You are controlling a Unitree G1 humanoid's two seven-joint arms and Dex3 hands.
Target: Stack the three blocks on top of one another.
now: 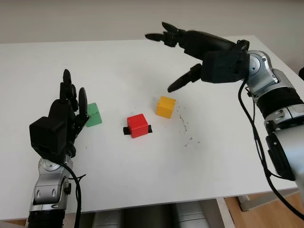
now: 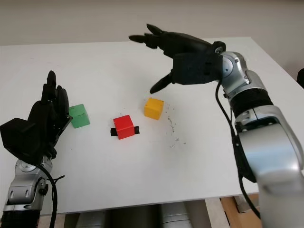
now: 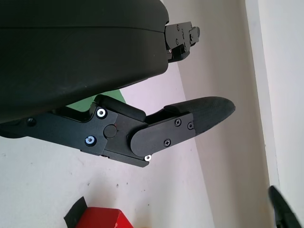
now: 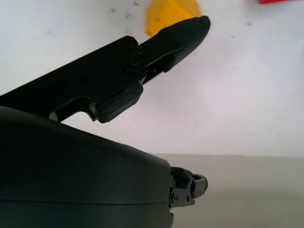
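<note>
**Bench inventory: 2 hands, 3 blocks, none stacked**

Right hand (image 1: 183, 52): black, 3-fingered, raised above the far middle of the bench, holding nothing, fingers extended and uncurled. 1 finger (image 1: 181, 80) points down toward the yellow block. The silver-jointed forearm enters from the right side.

Left hand (image 1: 66, 111): black, 3-fingered, at the near left of the bench, holding nothing, fingers extended upward. It stands just beside the green block, partly in front of it.

Small yellow cube block (image 1: 166, 106): on the bench surface right of centre, below and a little nearer than the right hand. Apart from the other 2 blocks.

Small red cube block (image 1: 137, 125): at bench centre, sitting on a strip of black tape (image 1: 126, 131), near the yellow block on its left and nearer side.

Small green cube block (image 1: 93, 114): left of the red block, well apart from the yellow one.

White bench (image 1: 142, 175): flat top, a scatter of dark specks (image 1: 184, 126) to the right of the yellow block.

Governing relation, as judged: the yellow block lies nearly under the right hand, making that hand the nearer one for it; the green block belongs likewise to the left hand. The red block sits between. All 3 stacking steps appear outstanding.
</note>
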